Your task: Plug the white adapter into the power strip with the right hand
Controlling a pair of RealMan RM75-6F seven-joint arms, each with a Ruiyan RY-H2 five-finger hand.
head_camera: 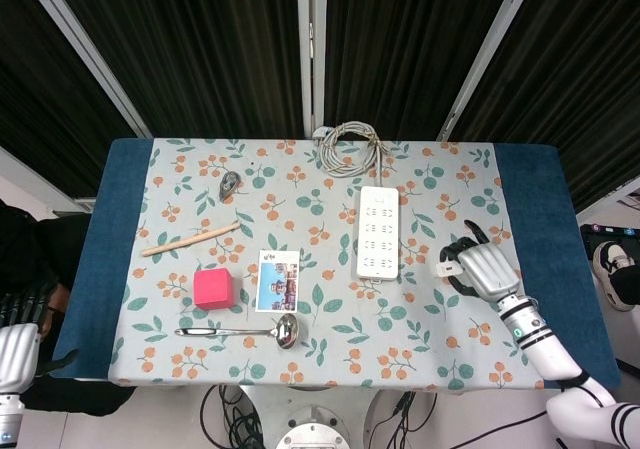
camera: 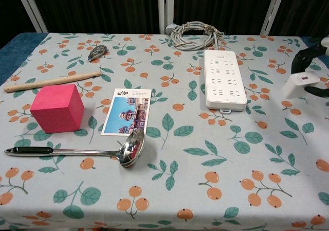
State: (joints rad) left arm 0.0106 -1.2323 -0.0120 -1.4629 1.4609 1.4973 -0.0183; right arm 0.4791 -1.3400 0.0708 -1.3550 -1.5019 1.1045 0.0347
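The white power strip (head_camera: 378,231) (camera: 224,78) lies flat right of the table's middle, its grey cable coiled (head_camera: 350,147) (camera: 194,34) at the far edge. My right hand (head_camera: 483,269) (camera: 310,66) hovers to the right of the strip's near end and grips the white adapter (head_camera: 447,266) (camera: 297,84), which is lifted off the cloth. In the chest view the hand is cut off by the right edge. A gap separates the adapter from the strip. My left hand (head_camera: 15,344) hangs off the table's near left corner, fingers extended, holding nothing.
On the left half of the floral cloth lie a pink cube (head_camera: 213,288) (camera: 56,107), a postcard (head_camera: 278,280) (camera: 127,111), a steel ladle (head_camera: 240,331) (camera: 77,150), a wooden stick (head_camera: 190,239) (camera: 51,81) and a small grey object (head_camera: 230,182) (camera: 96,51).
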